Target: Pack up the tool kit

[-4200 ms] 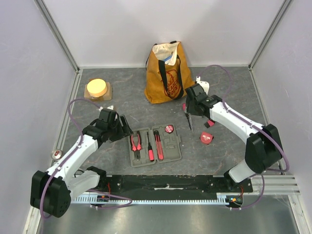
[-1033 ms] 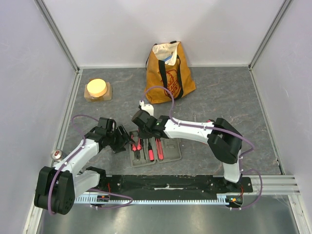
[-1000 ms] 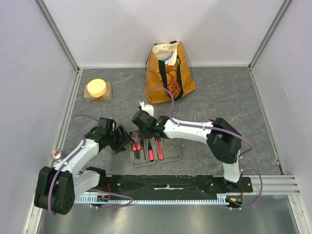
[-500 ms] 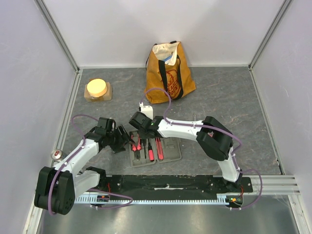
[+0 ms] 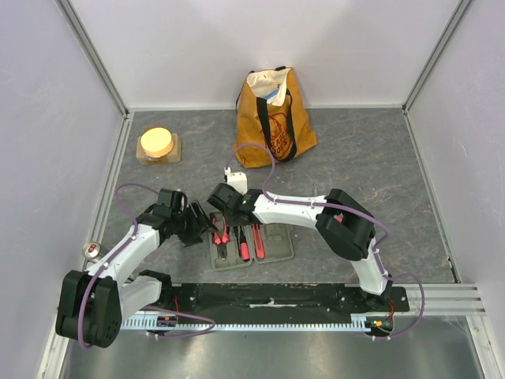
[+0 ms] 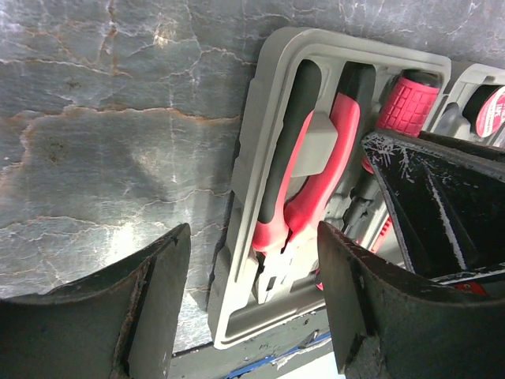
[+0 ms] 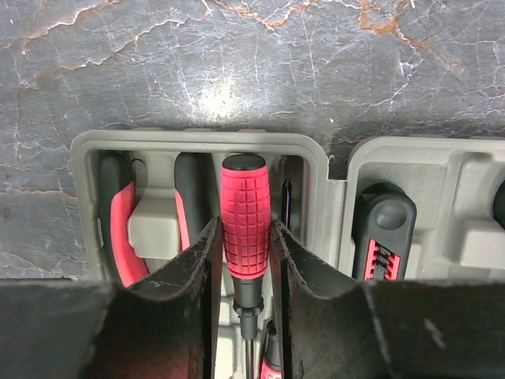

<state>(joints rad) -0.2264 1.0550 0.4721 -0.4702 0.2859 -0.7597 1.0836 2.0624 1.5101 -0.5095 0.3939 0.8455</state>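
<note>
The light-grey tool kit case [image 5: 279,245] lies open near the front edge, with red-and-black pliers [image 5: 222,235] in its left slot. My right gripper [image 5: 226,215] is shut on a red-handled screwdriver [image 7: 245,213] over the slot beside the pliers [image 7: 118,225]; I cannot tell whether it is seated. A second screwdriver's tip shows just right of it. A black-and-red tool [image 7: 383,237] lies in the other half. My left gripper [image 6: 248,316] is open and low, its jaws on either side of the case's left rim [image 6: 251,150] and the pliers' [image 6: 308,181] nose. The tape measure is hidden.
A mustard-yellow tote bag [image 5: 272,118] stands at the back centre. A round yellow-topped tan block [image 5: 158,144] sits at the back left. The two grippers are close together over the case's left end. Grey walls enclose the table.
My right arm has carried the screwdriver from the right of the table over to the case. In the last second it has shifted slightly left. My left gripper has stayed at the case's left edge.
</note>
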